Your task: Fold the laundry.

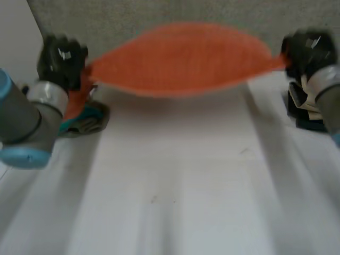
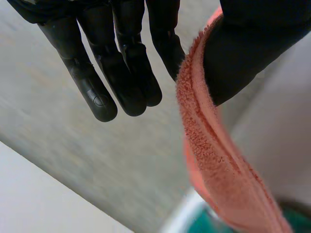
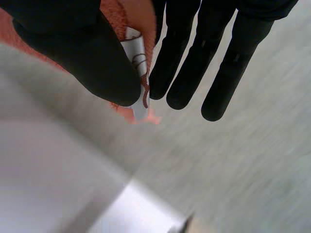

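Observation:
An orange towel [image 1: 183, 58] hangs stretched in the air above the far part of the white table [image 1: 175, 175], sagging in a curve between my two hands. My left hand [image 1: 61, 56] pinches one corner of it. In the left wrist view the thumb [image 2: 248, 53] presses the towel's hem [image 2: 204, 141] against a finger while the other fingers [image 2: 121, 73] stay straight. My right hand [image 1: 308, 50] pinches the opposite corner. The right wrist view shows the thumb [image 3: 82, 53] clamping the orange cloth [image 3: 131, 14] and its white label [image 3: 136, 63] against a finger.
A teal and grey pile of laundry [image 1: 85, 119] lies on the table under my left hand. A dark folded stack [image 1: 305, 109] sits near the table's right edge below my right hand. A grey wall [image 1: 159, 16] stands behind the table.

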You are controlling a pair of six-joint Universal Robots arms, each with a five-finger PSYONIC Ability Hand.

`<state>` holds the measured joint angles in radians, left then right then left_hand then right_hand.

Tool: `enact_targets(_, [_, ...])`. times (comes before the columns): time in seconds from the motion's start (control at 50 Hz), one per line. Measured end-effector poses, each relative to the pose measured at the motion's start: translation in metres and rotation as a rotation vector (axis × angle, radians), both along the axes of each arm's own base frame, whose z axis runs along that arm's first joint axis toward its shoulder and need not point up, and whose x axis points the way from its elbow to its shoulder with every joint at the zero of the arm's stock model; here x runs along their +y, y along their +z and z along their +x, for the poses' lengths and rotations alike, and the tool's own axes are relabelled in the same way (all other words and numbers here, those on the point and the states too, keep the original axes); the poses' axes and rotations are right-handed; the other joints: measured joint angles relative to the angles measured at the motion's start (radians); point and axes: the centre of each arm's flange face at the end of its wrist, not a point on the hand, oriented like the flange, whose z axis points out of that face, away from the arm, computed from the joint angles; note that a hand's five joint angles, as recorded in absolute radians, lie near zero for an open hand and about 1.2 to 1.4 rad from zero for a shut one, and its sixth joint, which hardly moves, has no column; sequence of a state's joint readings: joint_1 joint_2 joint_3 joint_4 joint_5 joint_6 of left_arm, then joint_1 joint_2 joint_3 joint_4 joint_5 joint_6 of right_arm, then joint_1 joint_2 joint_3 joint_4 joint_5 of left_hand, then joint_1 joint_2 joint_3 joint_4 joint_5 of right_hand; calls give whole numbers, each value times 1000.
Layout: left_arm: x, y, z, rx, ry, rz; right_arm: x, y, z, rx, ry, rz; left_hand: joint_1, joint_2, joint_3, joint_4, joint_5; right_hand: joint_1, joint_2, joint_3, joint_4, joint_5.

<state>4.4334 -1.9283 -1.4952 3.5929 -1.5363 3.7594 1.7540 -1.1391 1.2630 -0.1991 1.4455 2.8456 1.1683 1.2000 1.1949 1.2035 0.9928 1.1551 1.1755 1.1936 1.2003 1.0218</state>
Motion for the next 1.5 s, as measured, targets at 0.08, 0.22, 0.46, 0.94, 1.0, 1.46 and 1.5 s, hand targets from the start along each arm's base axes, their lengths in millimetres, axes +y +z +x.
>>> enact_targets(0.08, [14,-46,7,-40,4,136,13,-50,-2,65,14,176,-6,-47,-43,-51,-6,0,0,0,0,0])
enact_targets(0.22, [26,-110,20,-91,-14,329,33,-106,-8,185,25,338,-420,-444,-437,-454,-418,0,0,0,0,0])
enact_targets(0.46, [8,-133,63,-78,47,410,38,-119,-23,248,1,378,-497,-532,-530,-542,-513,0,0,0,0,0])
enact_targets(0.94, [34,-115,70,-61,-63,449,58,-110,-29,370,32,441,-8,-4,-18,-4,-3,0,0,0,0,0])
enact_targets(1.0, [56,-99,70,-65,-63,482,72,-100,-37,481,57,487,-8,-3,-18,-4,-3,0,0,0,0,0])
enact_targets(1.46, [94,-85,60,-345,-125,636,87,-93,-80,743,44,621,-8,-1,-4,-3,-3,0,0,0,0,0])
enact_targets(1.5, [71,-88,50,-347,-136,550,74,-93,-78,694,8,584,-8,-1,-4,-3,-3,0,0,0,0,0])
